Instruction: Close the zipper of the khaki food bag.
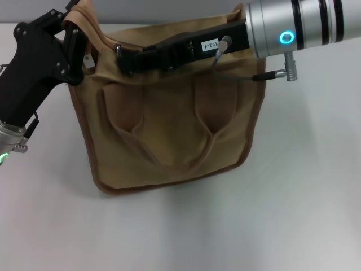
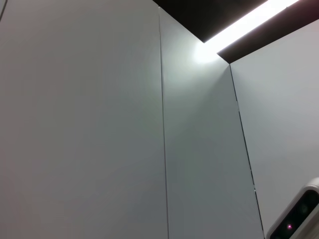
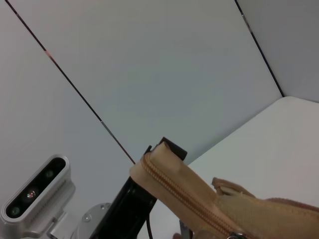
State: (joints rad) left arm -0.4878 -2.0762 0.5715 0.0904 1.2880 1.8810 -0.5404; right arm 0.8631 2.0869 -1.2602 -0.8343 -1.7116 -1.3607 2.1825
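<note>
White tabletop (image 1: pixel 293 197) held the tan canvas food bag (image 1: pixel 169 135); my left gripper (image 1: pixel 73 42) pinched its corner, my right gripper's (image 1: pixel 127 56) grip unclear, its khaki zipper (image 3: pixel 189 201) apparently part-closed.

- Khaki food bag (image 1: pixel 169 130): I see a boxy tan canvas tote w/ darker brown edge trim, standing upright on the table, front panel facing me in head view.
- One looped fabric handle hangs down flat against the front; top left corner of the bag is pulled up higher than the rest.
- Zipper (image 3: pixel 187 199): khaki tape w/ fine teeth along the top panel; in right wrist view I see it running up to the raised end, closed over that stretch. Pull tab barely visible at that view's edge.
</note>
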